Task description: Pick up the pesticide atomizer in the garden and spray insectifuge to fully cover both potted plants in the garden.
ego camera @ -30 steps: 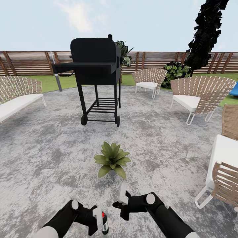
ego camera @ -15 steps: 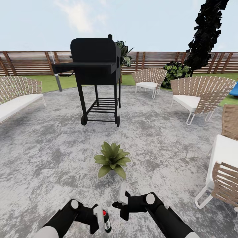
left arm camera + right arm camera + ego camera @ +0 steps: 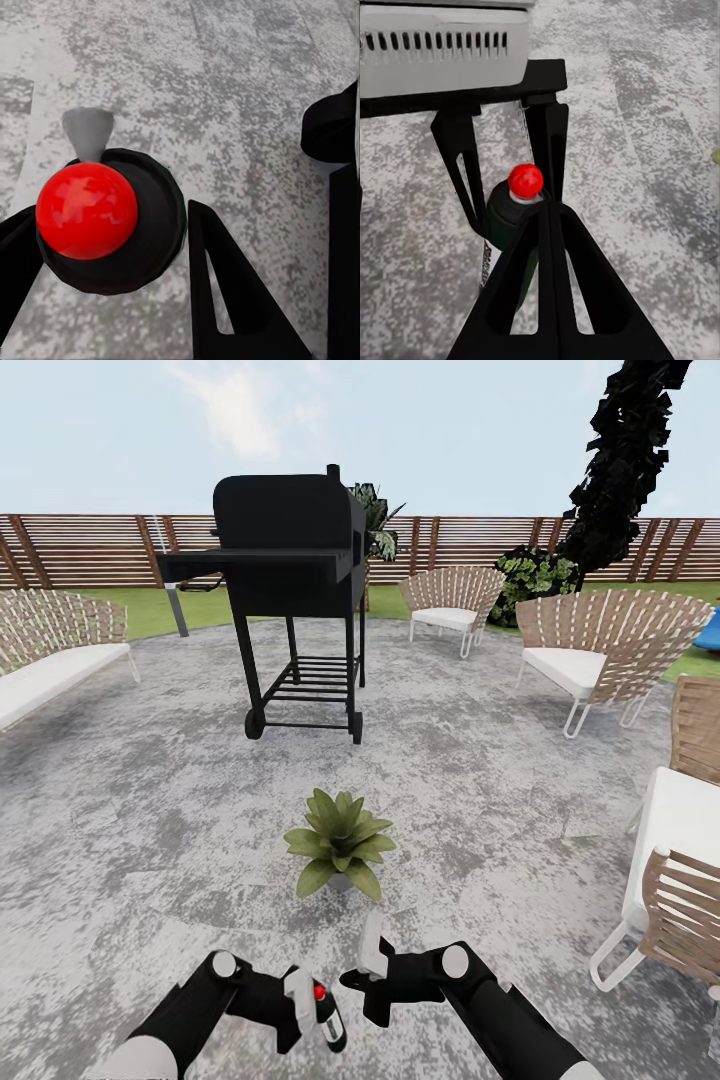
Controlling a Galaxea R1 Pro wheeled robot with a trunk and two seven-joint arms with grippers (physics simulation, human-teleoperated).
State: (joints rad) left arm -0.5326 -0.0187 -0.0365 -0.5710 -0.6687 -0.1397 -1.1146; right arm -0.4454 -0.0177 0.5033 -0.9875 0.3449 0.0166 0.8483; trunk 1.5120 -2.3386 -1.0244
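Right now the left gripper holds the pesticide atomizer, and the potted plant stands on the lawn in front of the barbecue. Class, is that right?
Not quite. The potted plant stands on the grey paved patio, not the lawn, as the head view shows. The rest holds: the left gripper holds the pesticide atomizer, and the plant is in front of the barbecue.

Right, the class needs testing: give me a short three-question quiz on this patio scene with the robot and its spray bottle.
1. True or false: the left gripper grips the dark green spray bottle with the red-spotted head.
2. Beyond the broad-leaved green potted plant on the mottled grey patio stands: A a black wheeled grill; B a wooden table; C a bicycle.
3. What does the right gripper carry?
Key: 1 true; 2 A; 3 nothing.
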